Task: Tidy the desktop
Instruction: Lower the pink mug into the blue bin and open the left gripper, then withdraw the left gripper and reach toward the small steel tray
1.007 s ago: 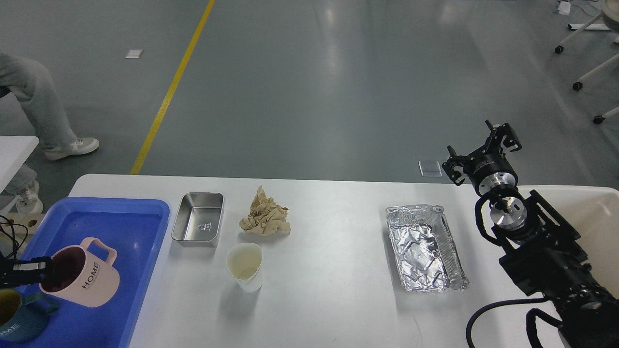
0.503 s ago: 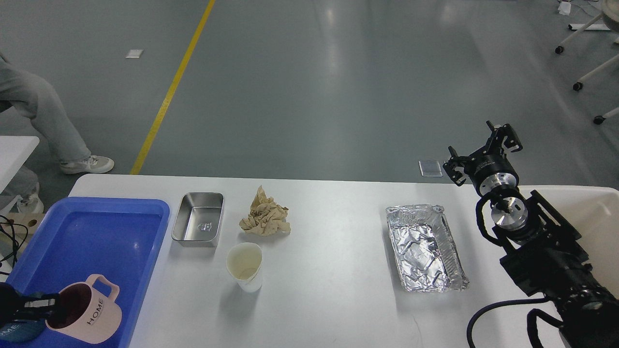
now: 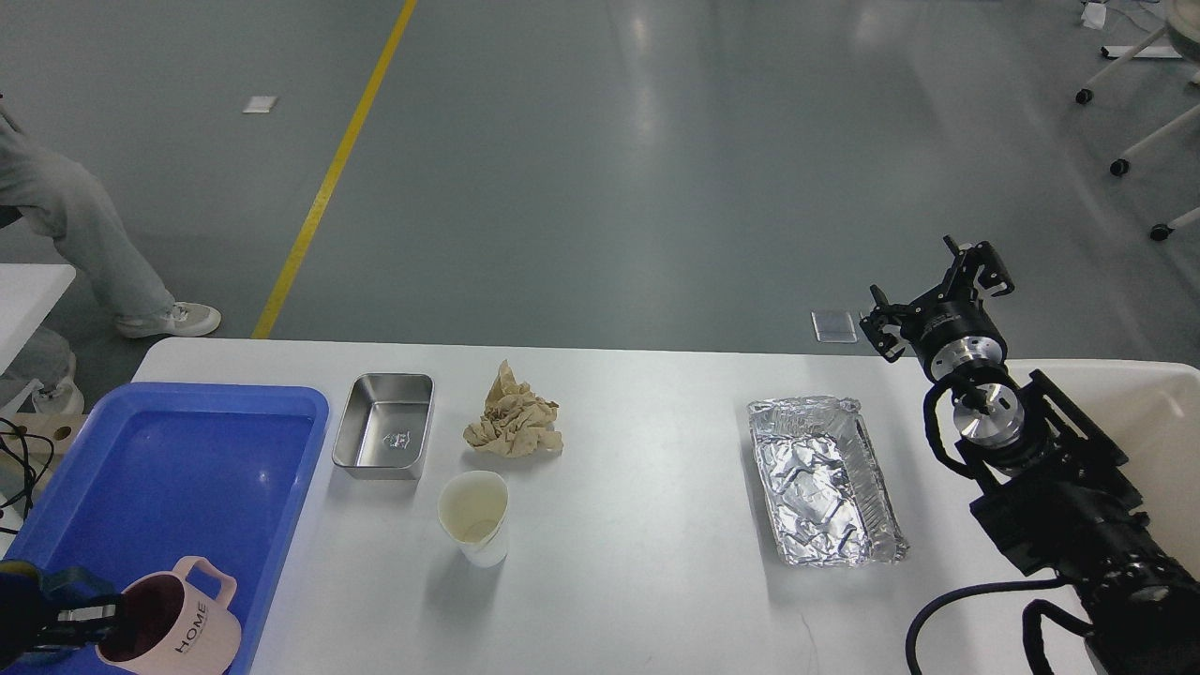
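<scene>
The white desktop carries a steel tin, a crumpled brown paper, a paper cup and a crinkled foil tray. A blue tray lies on its left end. At the tray's near corner my left gripper is shut on the rim of a pink mug marked HOME, which is tilted and partly cut off by the frame edge. Over the table's far right edge my right gripper is raised and open, holding nothing.
A beige bin stands at the right end behind my right arm. A person's leg stands on the floor at far left, next to another white table. Chair wheels show at top right.
My left gripper has carried the pink mug down toward the tray's near corner, low in the frame. The person's leg has shifted. The right arm has not moved.
</scene>
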Controlling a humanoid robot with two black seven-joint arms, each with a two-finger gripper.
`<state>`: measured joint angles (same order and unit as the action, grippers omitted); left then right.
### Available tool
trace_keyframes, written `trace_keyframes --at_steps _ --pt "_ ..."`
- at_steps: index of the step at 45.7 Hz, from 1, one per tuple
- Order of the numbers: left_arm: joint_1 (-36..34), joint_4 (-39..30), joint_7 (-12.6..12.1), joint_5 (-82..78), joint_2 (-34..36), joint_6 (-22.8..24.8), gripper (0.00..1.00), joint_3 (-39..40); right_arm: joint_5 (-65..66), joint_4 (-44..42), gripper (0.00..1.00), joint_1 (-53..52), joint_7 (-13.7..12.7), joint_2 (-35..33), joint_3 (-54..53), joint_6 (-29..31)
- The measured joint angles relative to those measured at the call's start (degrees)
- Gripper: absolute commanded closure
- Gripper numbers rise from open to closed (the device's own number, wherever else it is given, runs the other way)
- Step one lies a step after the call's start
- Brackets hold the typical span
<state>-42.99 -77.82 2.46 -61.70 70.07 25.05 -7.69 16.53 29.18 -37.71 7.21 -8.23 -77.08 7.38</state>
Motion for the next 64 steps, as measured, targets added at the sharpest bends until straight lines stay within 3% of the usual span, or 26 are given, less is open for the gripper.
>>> trace_keyframes --at_steps 13,24,47,64 --pt "0.13 1.37 0.01 0.01 0.24 -0.97 0.94 0.13 0.08 0.00 0.00 -0.14 0.00 -0.04 1.50 -0.11" --pt "0.36 1.97 -0.02 0.08 -0.23 -1.39 0.85 0.13 0.08 0.07 0.00 -0.20 0.00 -0.13 2.10 -0.26" --pt "-0.06 1.71 -0.01 0.54 0.33 -1.29 0.58 1.30 0.08 0.18 0.00 -0.40 0.00 -0.15 2.11 -0.27" --pt "-0.29 -1.63 0.43 1.87 3.28 0.65 0.24 14.39 0.08 0.12 0.00 -0.62 0.05 -0.12 2.11 -0.36"
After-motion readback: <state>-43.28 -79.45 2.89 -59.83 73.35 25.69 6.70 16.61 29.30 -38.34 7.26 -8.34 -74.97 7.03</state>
